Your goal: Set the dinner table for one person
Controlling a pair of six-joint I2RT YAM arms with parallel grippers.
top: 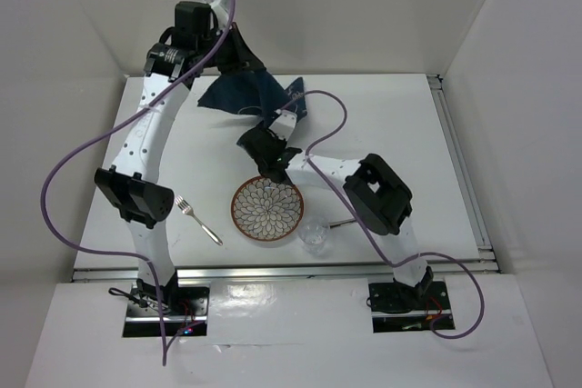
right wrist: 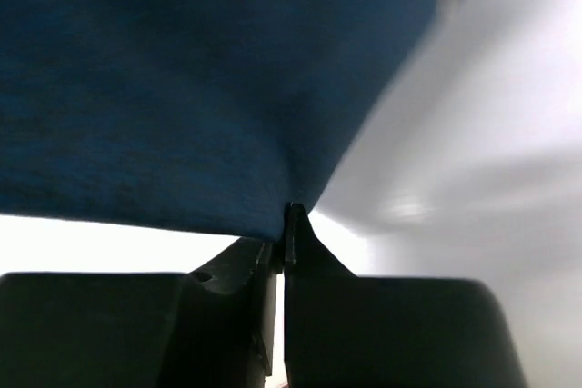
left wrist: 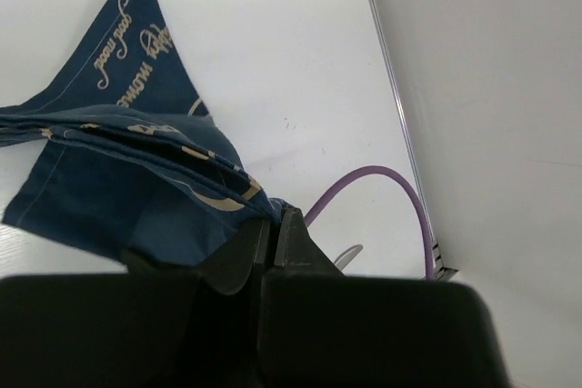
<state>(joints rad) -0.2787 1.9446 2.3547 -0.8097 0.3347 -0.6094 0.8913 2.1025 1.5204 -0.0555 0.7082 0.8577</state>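
Our left gripper (left wrist: 275, 229) and right gripper (right wrist: 286, 227) both pinch the cloth's (left wrist: 136, 165) edges tight; white table (left wrist: 300, 61) stretches right to the rail (left wrist: 401, 124).

We see a navy cloth (left wrist: 118, 197) lettered in cream script, a brown-rimmed, petal-patterned plate (top: 265, 211), a white dinner table (top: 382, 115)

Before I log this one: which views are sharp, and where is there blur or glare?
Top external: sharp, evenly lit, soft reflections by the near rail. Left wrist: the cloth and its lettering in focus. Right wrist: cloth fills most of the frame, blurred, with a washed-out right side.
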